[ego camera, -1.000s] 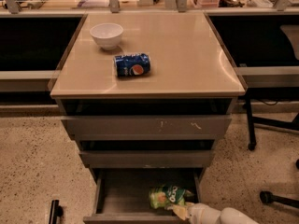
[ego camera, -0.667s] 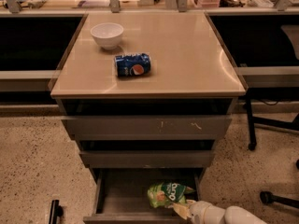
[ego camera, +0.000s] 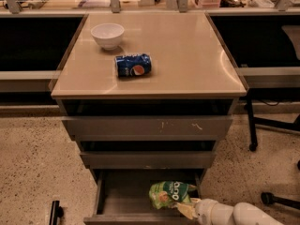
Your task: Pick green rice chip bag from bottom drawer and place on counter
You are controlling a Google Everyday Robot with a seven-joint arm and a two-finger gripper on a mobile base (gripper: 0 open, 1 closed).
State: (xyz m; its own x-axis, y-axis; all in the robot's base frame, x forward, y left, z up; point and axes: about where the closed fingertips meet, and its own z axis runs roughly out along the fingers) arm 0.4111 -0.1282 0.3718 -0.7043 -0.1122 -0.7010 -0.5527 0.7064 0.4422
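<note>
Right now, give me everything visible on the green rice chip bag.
The green rice chip bag is small, crinkled and light green, with white lettering and a pale chip picture; it looks like plastic film. It is being lifted from the open bottom drawer. The gripper meets the bag's lower right edge.

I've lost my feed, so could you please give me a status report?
Gripper rising from bottom drawer, holding green rice chip bag. Bag not on counter yet. Can, bowl on counter's left.
</note>
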